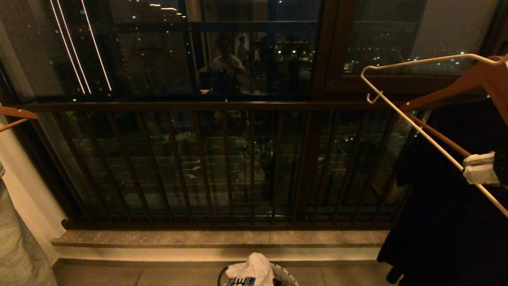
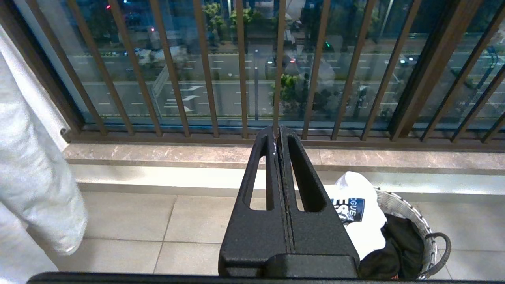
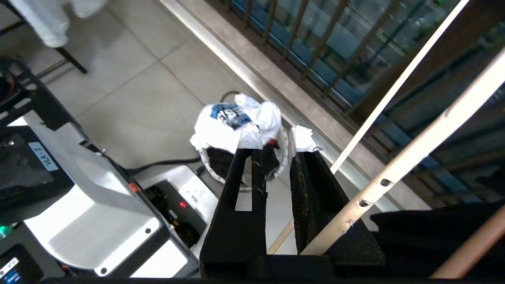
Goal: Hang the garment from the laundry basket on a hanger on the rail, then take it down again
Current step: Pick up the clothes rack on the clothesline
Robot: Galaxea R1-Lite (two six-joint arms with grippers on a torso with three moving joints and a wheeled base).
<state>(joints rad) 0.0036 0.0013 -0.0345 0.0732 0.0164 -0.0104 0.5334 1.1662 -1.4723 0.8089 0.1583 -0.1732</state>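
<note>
The garment (image 1: 254,268) (image 2: 355,189) (image 3: 221,130), a white T-shirt with a dark blue print, lies bunched on top of the laundry basket (image 1: 283,274) (image 2: 402,209) (image 3: 282,152) on the floor tiles. The white wire hanger (image 1: 420,62) (image 3: 396,90) hangs tilted at the right. My right gripper (image 1: 480,169) (image 3: 276,134) is high up beside its lower wire. Its taped fingers stand slightly apart with nothing pinched; the wire runs beneath them. A bar of the hanger, pale with round holes, crosses close over the right finger. My left gripper (image 2: 279,132) is parked, shut and empty.
A brown wooden hanger (image 1: 472,81) carries a black cloth (image 1: 448,206) just behind the wire hanger. The dark railing (image 1: 222,106) and a stone sill run along the window. Pale cloth (image 1: 16,238) hangs at the left. The robot's base (image 3: 90,205) stands near the basket.
</note>
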